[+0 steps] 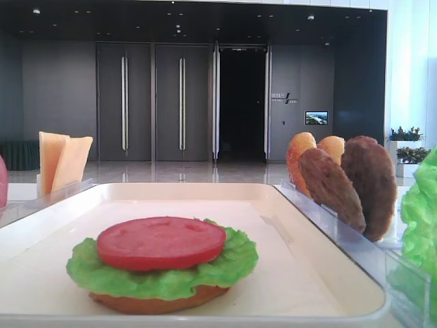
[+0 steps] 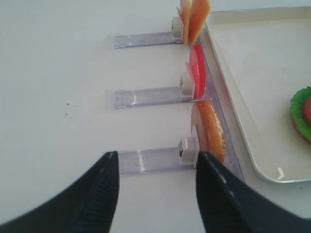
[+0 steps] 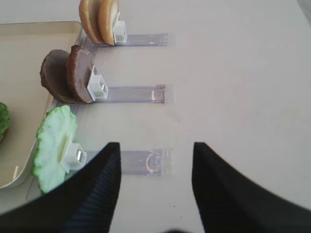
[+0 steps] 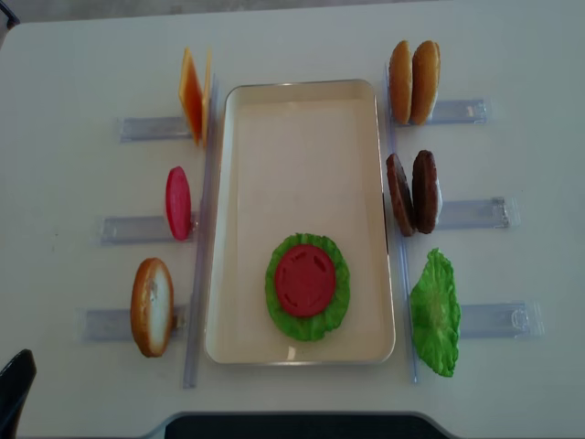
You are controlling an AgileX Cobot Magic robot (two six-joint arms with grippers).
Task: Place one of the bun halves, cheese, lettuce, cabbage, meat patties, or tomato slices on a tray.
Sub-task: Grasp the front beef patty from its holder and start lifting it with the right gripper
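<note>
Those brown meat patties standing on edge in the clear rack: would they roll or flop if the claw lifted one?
The meat patties probably stay stiff: they stand upright unsagging. Being round discs, one could roll if set down on edge. The grainy surface likely grips well.

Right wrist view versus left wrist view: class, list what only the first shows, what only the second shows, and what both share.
Only the right wrist view: two meat patties standing upright in a clear rack, a pair of bun halves behind them, a lettuce leaf in the nearest rack, and the right claw, open and empty.

Only the left wrist view: cheese, a tomato slice, a single bun half, and the left claw, open and empty.

Both: the tray edge and the burger stack's green lettuce rim.
</note>
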